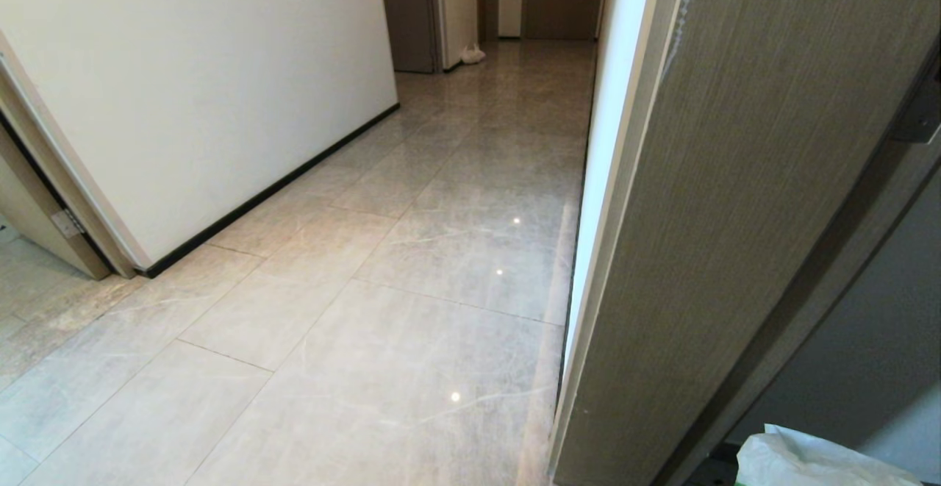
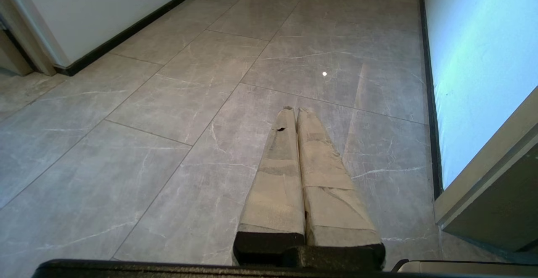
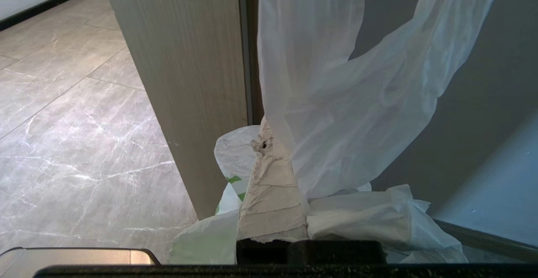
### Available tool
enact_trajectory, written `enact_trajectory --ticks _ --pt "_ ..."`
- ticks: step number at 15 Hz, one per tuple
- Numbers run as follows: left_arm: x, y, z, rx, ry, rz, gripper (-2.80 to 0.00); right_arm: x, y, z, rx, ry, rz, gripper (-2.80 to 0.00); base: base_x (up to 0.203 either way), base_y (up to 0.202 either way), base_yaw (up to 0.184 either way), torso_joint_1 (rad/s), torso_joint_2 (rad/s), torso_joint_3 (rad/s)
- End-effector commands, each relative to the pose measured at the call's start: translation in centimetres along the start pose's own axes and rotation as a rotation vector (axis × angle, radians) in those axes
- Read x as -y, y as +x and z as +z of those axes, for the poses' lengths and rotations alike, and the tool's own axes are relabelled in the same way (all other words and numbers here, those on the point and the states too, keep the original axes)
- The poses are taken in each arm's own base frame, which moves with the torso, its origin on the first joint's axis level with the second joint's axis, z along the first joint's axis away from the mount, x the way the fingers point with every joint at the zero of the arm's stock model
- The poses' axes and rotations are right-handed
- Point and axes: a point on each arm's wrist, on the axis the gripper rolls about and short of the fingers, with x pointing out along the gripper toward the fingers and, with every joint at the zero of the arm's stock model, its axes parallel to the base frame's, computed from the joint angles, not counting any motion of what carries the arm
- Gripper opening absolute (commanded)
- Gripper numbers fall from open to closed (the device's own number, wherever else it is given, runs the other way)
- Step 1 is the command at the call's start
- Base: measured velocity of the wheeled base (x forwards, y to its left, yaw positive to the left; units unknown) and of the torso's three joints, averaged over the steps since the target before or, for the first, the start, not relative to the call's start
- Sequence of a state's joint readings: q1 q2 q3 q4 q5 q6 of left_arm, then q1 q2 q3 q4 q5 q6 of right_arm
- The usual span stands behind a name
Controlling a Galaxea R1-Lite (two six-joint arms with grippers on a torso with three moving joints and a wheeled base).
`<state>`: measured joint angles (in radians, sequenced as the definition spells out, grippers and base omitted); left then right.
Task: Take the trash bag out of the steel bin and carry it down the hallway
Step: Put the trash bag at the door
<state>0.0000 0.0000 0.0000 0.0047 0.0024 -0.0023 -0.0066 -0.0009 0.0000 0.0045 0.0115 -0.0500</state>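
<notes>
The trash bag (image 3: 336,101), thin translucent white plastic with green print, hangs from my right gripper (image 3: 269,139). That gripper is shut on the bag's plastic; one taped finger (image 3: 271,194) shows and the other is covered by the bag. A corner of the bag (image 1: 809,460) shows at the lower right of the head view. My left gripper (image 2: 295,110) is shut on nothing and hovers over the hallway (image 1: 441,251) floor of glossy grey tiles. The steel bin is out of view.
A wood-grain door (image 1: 735,214) stands edge-on close at my right, just beside the bag. A white wall with black baseboard (image 1: 279,184) runs along the left, with a doorway (image 1: 44,221) at its near end. A small white bag (image 1: 472,54) lies far down the hallway near dark doors.
</notes>
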Motion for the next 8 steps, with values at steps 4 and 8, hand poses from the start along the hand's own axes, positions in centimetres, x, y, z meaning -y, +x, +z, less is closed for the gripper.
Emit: enact_trajectory --ticks 4,8 --pt "0.00 0.00 0.00 0.000 -0.001 0.001 -2.80 0.00 -0.01 0.00 0.001 0.001 0.001 -2.80 0.000 0.000 0.000 0.000 0.00 0.000" --pt "0.00 0.00 0.00 0.000 -0.001 0.001 -2.80 0.00 0.00 0.00 0.000 0.004 0.001 -2.80 0.000 0.000 0.000 0.000 0.00 0.000"
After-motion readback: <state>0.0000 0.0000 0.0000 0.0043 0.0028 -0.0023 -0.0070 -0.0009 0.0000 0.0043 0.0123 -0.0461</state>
